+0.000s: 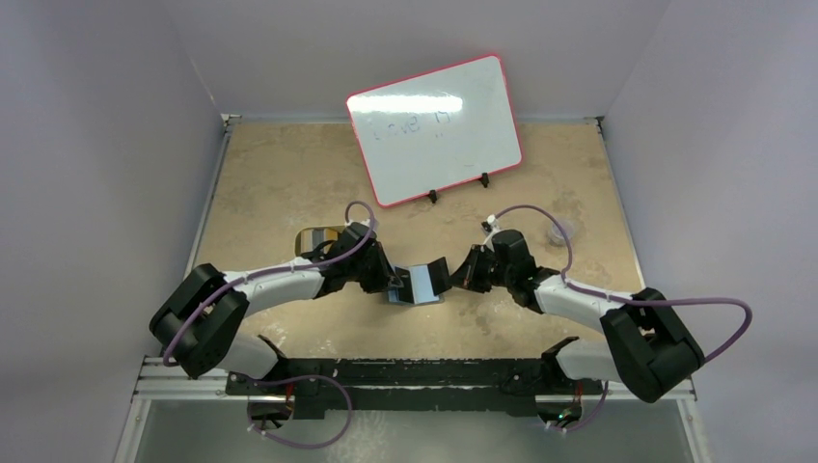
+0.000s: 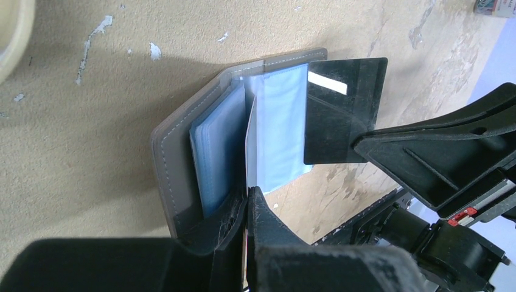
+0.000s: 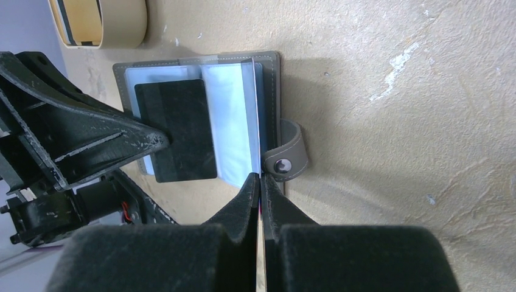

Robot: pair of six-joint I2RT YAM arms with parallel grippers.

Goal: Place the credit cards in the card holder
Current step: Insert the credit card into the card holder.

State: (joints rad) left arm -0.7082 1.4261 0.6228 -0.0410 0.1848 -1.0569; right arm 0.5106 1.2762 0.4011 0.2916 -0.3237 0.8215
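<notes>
Left gripper (image 2: 246,204): jaws were pinched tight on a black card, gripped at its near edge so the card stood up edge-on. Right gripper (image 3: 260,182): likewise clamped on a second black card (image 3: 256,121), just at 9 o'clock of the snap tab (image 3: 291,155).

Judged purpose: the two cards were held upright at the holder, to go into it. The black card (image 2: 342,115) in the right gripper sat tilted, at 3 o'clock of the left's card, and overhung the cover. The right wrist view showed it edge-on between that gripper's own fingers. How deep it sat could not be told.

The holder lay open mid-table between both arms. A gold tin (image 1: 318,237) stood apart at 10 o'clock; contents were unclear.
</notes>
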